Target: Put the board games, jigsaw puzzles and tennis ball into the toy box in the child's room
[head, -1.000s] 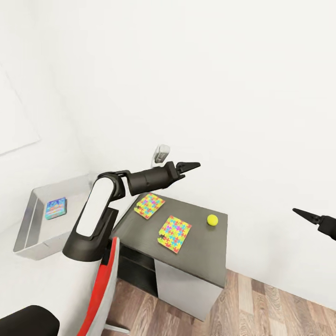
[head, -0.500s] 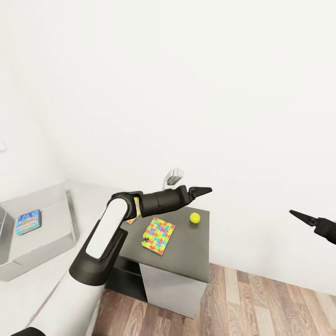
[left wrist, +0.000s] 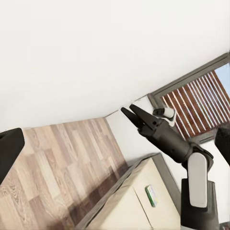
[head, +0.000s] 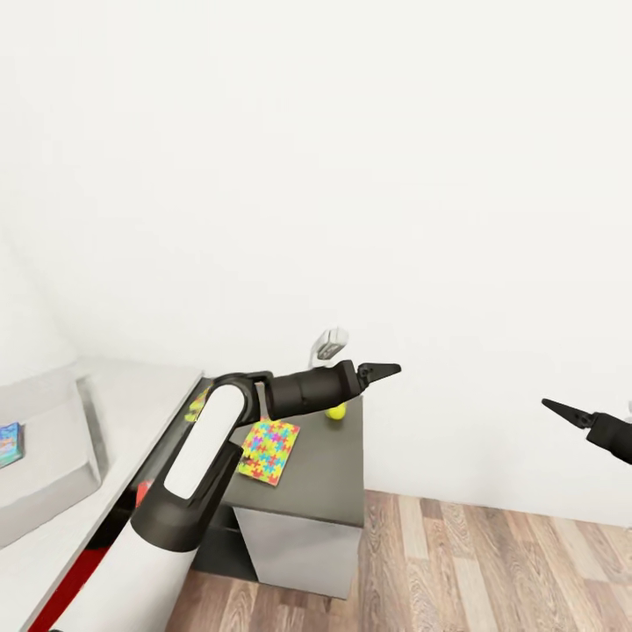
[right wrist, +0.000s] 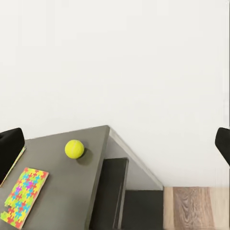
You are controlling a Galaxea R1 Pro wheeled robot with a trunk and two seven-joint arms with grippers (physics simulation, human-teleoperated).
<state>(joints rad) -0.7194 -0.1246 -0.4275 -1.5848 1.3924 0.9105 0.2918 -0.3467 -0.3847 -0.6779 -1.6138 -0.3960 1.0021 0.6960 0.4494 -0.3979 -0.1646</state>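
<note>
Head view: the left gripper (head: 386,369) hangs in the air over the far end of the dark table (head: 325,456), its two black fingers spread wide open, seen side-on, with nothing between them. The left arm (head: 206,448), white with black joints, reaches across the table from the lower left. Just under the wrist sits the ball (head: 336,411), partly hidden by the arm. Nearer, a puzzle (head: 268,450) lies flat on the dark top, well apart from the ball. A second puzzle (head: 197,405) peeps out behind the elbow, mostly covered. To the left stands the pale table (head: 132,412), and on it, at the picture's left edge, the toy box (head: 83,439) with a blue game (head: 9,443) lying inside. A small white camera (head: 329,344) is on the wrist behind the gripper.

At the right edge the right gripper (head: 570,412) hovers above the plank floor (head: 491,562), well apart from the table. The left wrist view shows it (left wrist: 135,113) with its fingers wide open and empty, a slatted window (left wrist: 201,103) behind it.

The right wrist view shows the ball (right wrist: 74,149) resting on the dark table (right wrist: 62,191) near its far corner, with the puzzle (right wrist: 23,196) closer in.
</note>
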